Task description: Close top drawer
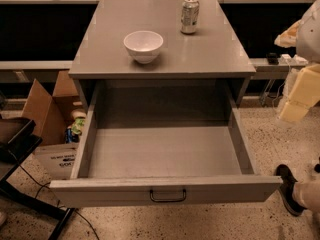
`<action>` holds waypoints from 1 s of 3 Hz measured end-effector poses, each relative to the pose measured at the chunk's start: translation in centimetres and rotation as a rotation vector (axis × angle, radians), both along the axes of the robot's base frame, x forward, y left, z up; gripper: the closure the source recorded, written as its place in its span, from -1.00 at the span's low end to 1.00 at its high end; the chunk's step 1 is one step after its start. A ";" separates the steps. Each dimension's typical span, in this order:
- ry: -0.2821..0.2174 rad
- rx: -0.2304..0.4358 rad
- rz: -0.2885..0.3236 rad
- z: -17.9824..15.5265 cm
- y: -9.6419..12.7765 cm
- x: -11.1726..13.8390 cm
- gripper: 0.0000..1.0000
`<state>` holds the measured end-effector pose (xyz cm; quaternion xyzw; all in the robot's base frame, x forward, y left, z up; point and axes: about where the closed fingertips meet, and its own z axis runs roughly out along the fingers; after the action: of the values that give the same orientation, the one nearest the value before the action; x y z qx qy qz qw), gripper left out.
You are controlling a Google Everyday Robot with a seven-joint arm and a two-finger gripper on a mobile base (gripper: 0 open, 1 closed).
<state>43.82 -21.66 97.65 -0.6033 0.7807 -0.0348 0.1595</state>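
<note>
Right now, you can see the top drawer (165, 154) pulled far out of the grey cabinet (210, 59), toward the camera. It sits in the middle of the view, low down, and you look straight into it. Its flat grey bottom and its two side walls show. Its front board runs across the lower part of the view. The small dark handle (168, 196) sits in the middle of that board.

Your gripper (299, 96) is at the right edge of the view, off to the side of the cabinet. It looks pale yellow and blocky, and it points down and to the left. It hangs near the drawer's right wall but does not touch it, and it is well apart from the handle. You cannot tell if it is wide or narrow, because only part of it shows.

On top of the cabinet a white bowl (143, 46) stands near the front, a bit left of the middle. A drink can (189, 15) stands upright farther back, to the right of the bowl. The two do not touch.

A brown cardboard box (47, 109) sits on the speckled floor (225, 224) left of the cabinet, with its flaps open. A dark shoe (287, 189) rests on the floor at the lower right, just beside the drawer's front corner.
</note>
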 end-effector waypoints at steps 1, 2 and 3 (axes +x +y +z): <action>-0.002 0.002 -0.001 -0.1 0.1 -0.1 -1.00; 0.034 0.020 -0.031 -2.6 0.1 -1.5 -1.00; 0.105 0.062 -0.099 -7.5 -0.5 -5.5 -1.00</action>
<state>38.35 -22.17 90.18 -0.5596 0.8175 0.0130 0.1351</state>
